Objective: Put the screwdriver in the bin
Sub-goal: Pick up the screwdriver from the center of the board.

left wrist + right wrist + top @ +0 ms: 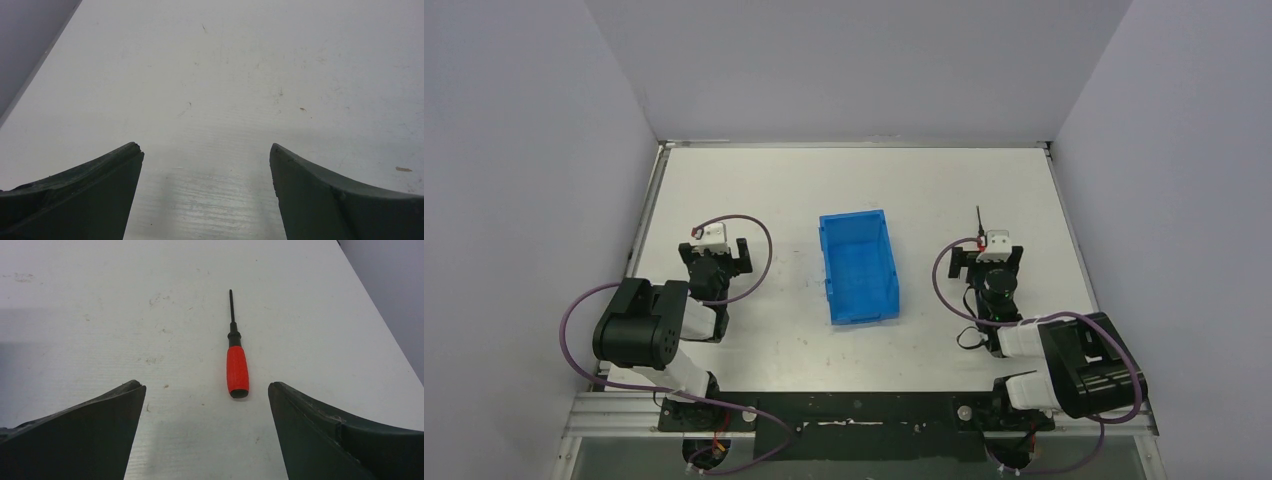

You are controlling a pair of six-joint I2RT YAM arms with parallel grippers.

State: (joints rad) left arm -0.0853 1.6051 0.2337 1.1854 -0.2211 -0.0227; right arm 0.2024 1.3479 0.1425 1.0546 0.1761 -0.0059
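Note:
The screwdriver (237,367) lies flat on the white table, red handle toward me, thin black shaft pointing away. In the top view the screwdriver (980,228) lies just beyond my right gripper (988,250), its handle mostly hidden by the wrist. My right gripper (206,387) is open and empty, the handle's end just ahead of its fingertips and nearer the right finger. The blue bin (859,266) stands open-topped and empty at the table's middle, left of the right gripper. My left gripper (722,250) is open and empty over bare table, left of the bin; it also shows in the left wrist view (206,147).
Purple cables (754,240) loop around both arms. The table's right edge (380,320) and the right wall run close beside the screwdriver. White walls enclose the table on the left, back and right.

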